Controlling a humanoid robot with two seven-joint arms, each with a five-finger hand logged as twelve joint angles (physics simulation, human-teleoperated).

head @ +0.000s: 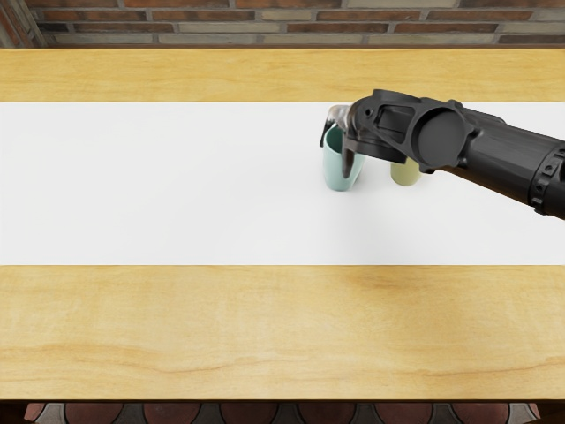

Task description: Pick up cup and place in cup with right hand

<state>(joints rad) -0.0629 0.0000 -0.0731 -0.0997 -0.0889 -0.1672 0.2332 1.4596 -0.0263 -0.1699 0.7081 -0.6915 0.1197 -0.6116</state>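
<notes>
Cups are two in the head view, and they are apart, so the placing of one in the other is not done. The right hand (369,132) is at the mouth of the blue-green cup (341,174), and its arm (508,150) comes in from the right edge. I cannot tell how far open this hand is, nor whether it has firm hold of the cup, because its own dark body covers the place of contact. The blue-green cup is upright or nearly so, over the white strip (177,185) of the desk (265,327); if its base touches the surface, I cannot say with certainty.

The yellow-green cup (405,175) is just to the right, partly hidden under the wrist. Its mouth is not visible.

In my judgement, the task is near the stage of grasping. What is left would be to make the hold secure, to lift, to carry the one cup over the other, to lower it inside and to let go. Which cup should receive the other, the task sentence does not say.
</notes>
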